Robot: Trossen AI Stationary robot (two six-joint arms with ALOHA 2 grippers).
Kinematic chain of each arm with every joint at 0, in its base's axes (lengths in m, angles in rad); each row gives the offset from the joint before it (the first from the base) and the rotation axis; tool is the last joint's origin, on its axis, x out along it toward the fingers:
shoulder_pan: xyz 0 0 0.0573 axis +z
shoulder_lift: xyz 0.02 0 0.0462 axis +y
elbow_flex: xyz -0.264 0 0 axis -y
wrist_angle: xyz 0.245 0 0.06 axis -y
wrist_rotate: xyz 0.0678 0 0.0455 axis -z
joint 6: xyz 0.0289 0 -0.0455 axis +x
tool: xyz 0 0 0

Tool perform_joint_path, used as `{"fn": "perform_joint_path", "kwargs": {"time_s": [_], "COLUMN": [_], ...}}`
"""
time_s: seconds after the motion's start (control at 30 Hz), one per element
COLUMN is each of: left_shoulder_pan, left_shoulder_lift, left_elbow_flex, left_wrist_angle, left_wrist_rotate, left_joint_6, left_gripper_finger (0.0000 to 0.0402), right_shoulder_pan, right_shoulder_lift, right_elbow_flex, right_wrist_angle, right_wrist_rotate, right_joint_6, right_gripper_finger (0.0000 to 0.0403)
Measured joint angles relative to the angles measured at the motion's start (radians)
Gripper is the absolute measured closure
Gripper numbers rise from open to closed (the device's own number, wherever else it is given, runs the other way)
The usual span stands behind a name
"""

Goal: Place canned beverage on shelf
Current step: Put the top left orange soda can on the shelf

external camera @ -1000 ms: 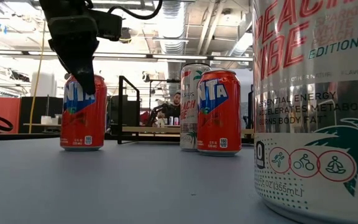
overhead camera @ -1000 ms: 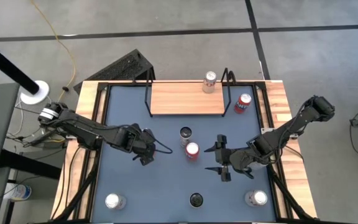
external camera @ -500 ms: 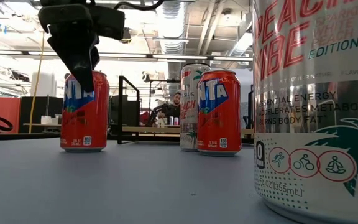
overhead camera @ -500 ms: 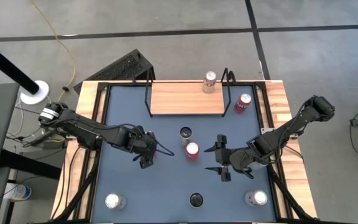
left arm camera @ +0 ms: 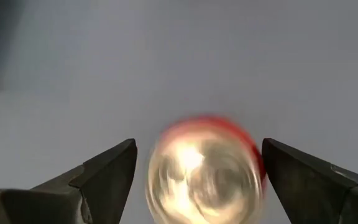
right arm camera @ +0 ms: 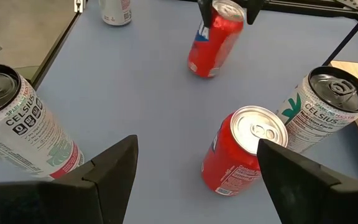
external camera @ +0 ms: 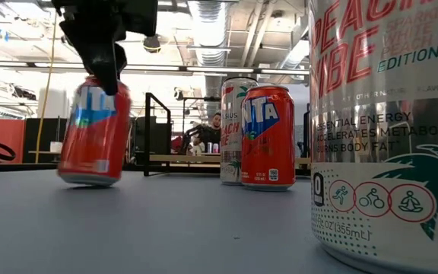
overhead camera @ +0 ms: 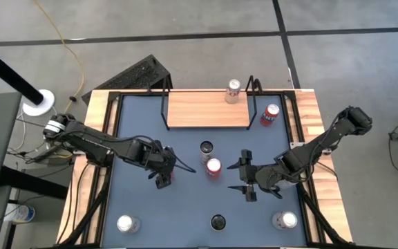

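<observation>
L arm: reaches in from 9 o'clock, left gripper (overhead camera: 162, 174) left of centre, jaws spread | R arm: from 3 o'clock, right gripper (overhead camera: 249, 177) right of centre, jaws apart, empty

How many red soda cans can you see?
3. One red can stands beside the shelf's right end, one mid-table, and one is tilting under the left gripper. None seems hidden.
</observation>
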Motion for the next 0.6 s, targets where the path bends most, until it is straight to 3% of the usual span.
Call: {"fn": "perform_joint_path", "kwargs": {"time_s": [0.6], "left_shoulder_pan": [-0.001], "left_shoulder_lift": [-0.001], "left_elbow_flex": [0.001], "left_wrist_angle": [0.052], "left_wrist_rotate": [0.019], "left_joint_6": [0.114], "left_gripper_finger": [0.0051], "right_shoulder_pan": [0.0], "right_shoulder_lift": [0.0], "right_elbow_flex": [0.0], "right_wrist_angle": [0.0], "right_wrist_rotate": [0.0], "right_joint_6": [0.0], "right_gripper_finger": [0.0086]}}
